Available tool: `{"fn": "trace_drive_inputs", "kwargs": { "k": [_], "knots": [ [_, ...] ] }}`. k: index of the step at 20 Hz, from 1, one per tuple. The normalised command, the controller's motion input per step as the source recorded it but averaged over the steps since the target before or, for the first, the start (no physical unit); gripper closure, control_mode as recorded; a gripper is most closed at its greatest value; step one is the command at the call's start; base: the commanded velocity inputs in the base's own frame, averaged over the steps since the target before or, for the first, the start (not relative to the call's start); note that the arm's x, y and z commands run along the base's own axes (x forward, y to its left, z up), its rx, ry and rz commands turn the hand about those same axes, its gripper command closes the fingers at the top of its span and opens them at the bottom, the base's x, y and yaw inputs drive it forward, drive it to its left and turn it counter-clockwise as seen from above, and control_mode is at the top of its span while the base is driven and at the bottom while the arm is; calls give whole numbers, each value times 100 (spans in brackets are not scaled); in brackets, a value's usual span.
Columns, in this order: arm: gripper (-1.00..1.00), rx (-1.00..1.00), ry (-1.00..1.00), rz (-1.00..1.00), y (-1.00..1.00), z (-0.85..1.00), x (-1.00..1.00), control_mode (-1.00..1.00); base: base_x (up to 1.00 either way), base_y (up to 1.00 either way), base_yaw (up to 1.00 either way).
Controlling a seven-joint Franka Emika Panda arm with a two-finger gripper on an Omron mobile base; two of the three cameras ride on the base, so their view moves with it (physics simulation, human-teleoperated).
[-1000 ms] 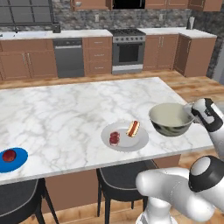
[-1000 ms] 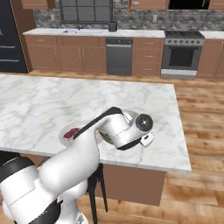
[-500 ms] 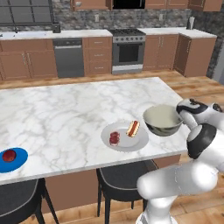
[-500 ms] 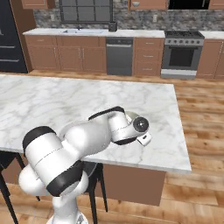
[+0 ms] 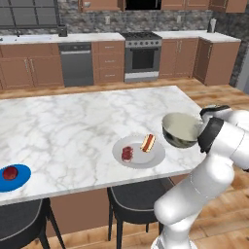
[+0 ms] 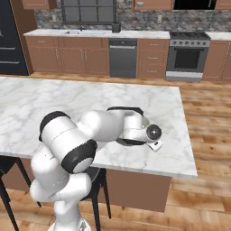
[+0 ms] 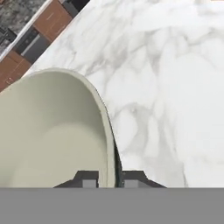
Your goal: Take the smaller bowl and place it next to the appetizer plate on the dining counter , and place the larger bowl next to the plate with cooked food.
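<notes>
The gripper (image 7: 107,180) pinches the big bowl's (image 5: 181,130) rim, holding it above the counter (image 5: 73,126), just right of the food plate (image 5: 138,151).

Two dark round stools (image 5: 138,202) stand at the bottom left and bottom centre – a steel oven (image 5: 142,57) and a dishwasher (image 5: 76,63) are at the top.
</notes>
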Motion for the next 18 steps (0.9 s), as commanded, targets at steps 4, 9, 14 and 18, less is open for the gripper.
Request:
{"fn": "trace_drive_inputs", "kwargs": {
  "k": [4, 9, 14, 18],
  "knots": [
    [-100, -4, 2, 0, -4, 92, -44, -100, 0, 0, 0],
    [-100, -22, 1, 2, 1, 100, -52, -100, 0, 0, 0],
    [-100, -36, -5, 12, 40, 100, -96, -100, 0, 0, 0],
    [-100, -38, -36, 2, 88, 100, -94, -100, 0, 0, 0]
  ]
}}
